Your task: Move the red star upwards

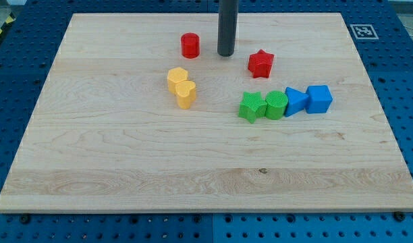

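The red star (260, 64) lies on the wooden board (125, 169) in the upper middle. My tip (225, 53) stands to the star's left and slightly above it, apart from it by a small gap. A red cylinder (190, 45) sits just left of my tip. The rod comes down from the view's top edge.
A yellow hexagon (177, 78) and a yellow heart-like block (186, 94) touch left of centre. Below the star is a row: green star (251, 106), green cylinder (275, 105), blue triangle (295, 101), blue cube (319, 98). A marker tag (363, 31) is at the top right corner.
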Tool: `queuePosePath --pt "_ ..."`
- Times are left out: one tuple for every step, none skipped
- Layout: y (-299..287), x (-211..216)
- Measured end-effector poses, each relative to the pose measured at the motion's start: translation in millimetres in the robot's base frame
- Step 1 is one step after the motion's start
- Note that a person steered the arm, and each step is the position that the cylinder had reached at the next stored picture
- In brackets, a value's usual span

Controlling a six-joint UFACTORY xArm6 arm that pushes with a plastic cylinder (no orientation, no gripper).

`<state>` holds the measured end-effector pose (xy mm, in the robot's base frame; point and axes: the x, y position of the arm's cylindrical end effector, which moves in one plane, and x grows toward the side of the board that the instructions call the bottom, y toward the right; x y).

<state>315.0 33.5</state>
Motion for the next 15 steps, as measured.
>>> queuePosePath --pt "-1.1 -11.9" --pt "-13.1 6.3" --pt "-10.9 43.8" --pt "0.2 76.7" --pt "11.3 34.4" --pt "48.2 21.4" --pt "50.5 52.2" --pt "43.6 85.2" --pt "70.6 112.3" --pt "107.2 92.0" --pt "104.8 65.0" --pt "87.5 100.3" --pt "59.4 83.5" --pt "59.3 41.5" --pt "73.6 3.2"
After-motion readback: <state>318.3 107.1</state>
